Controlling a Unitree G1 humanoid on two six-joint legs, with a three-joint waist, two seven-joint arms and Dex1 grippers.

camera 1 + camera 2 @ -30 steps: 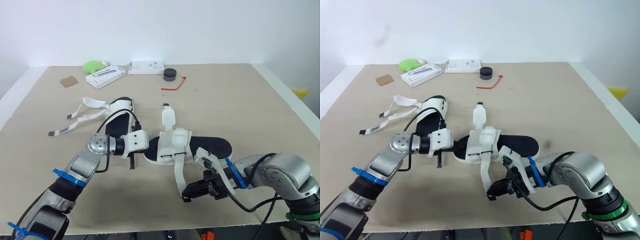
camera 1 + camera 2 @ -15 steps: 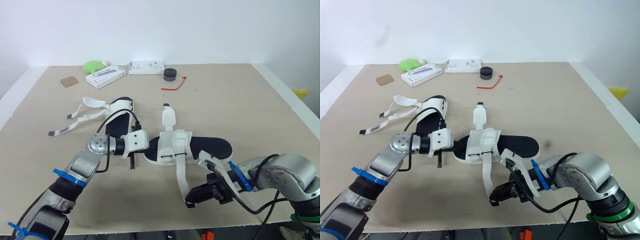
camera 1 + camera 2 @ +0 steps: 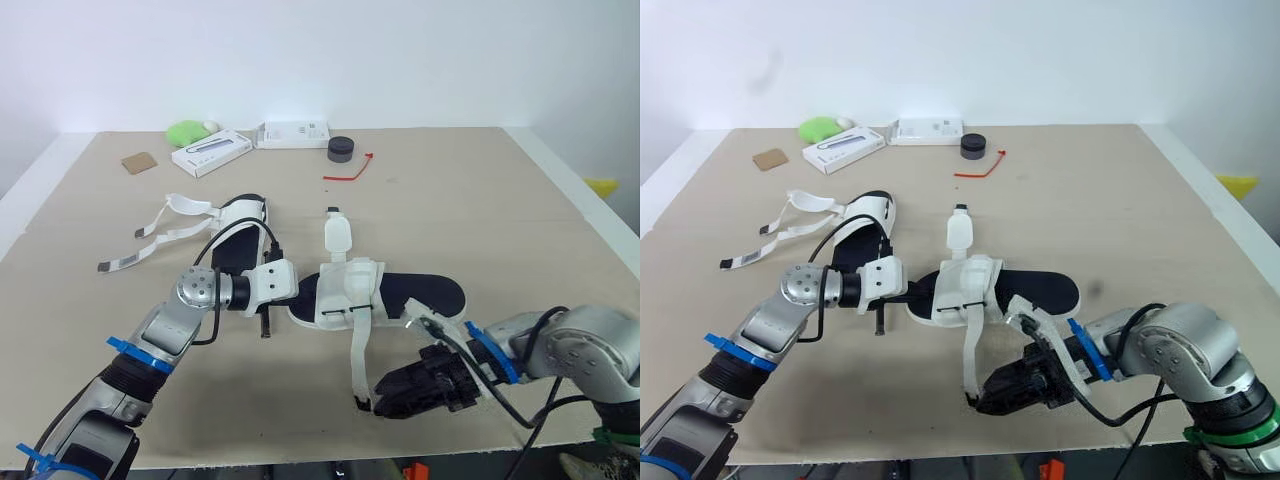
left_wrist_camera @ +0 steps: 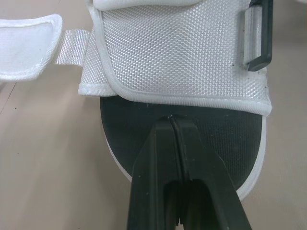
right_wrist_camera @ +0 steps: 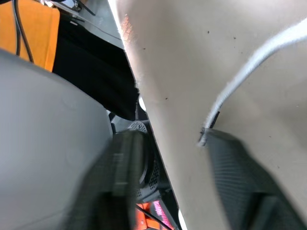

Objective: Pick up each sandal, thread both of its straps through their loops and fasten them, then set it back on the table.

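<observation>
While left claw (image 4: 171, 120) stays shut at end of sandal (image 3: 430, 292) lying crosswise, right claw (image 3: 383, 402) seemingly parted at strap (image 3: 357, 360) tip.

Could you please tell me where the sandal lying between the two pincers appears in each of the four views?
Left eye view: mid-picture, the sandal, one end at the shut left pincer.
Right eye view: mid-picture as well.
Left wrist view: its black sole and white upper, just ahead of that pincer.
Right wrist view: the end of its loose strap.
Shared landmark: that strap, running from the upper toward the right pincer.
</observation>
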